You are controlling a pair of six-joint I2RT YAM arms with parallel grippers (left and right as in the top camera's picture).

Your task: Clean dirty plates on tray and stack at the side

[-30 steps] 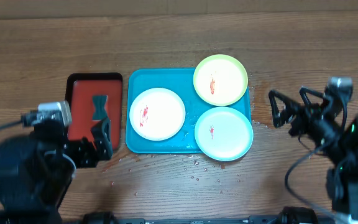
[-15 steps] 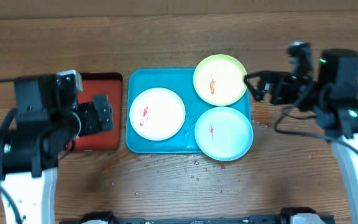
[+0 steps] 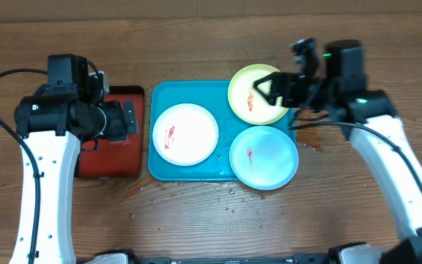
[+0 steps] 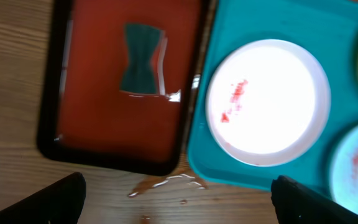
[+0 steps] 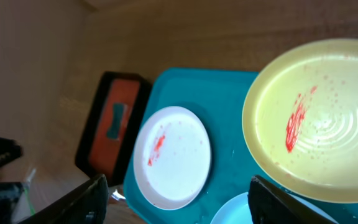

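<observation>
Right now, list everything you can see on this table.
tray: one, turquoise, mid-table
white plate: one, red-smeared, tray's left half
yellow-green plate: one, red-smeared, tray's far right corner
pale blue plate: one, red-smeared, tray's near right corner
red tray: one, black-rimmed, left of the turquoise one
bow-tie piece: one, dark teal, in red tray
water drops: several, table before tray
table: one, brown wood
left gripper: open, above red tray
right gripper: open, over yellow-green plate

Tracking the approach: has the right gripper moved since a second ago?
Yes. The right gripper moved left, from beside the tray to over the yellow-green plate.
</observation>
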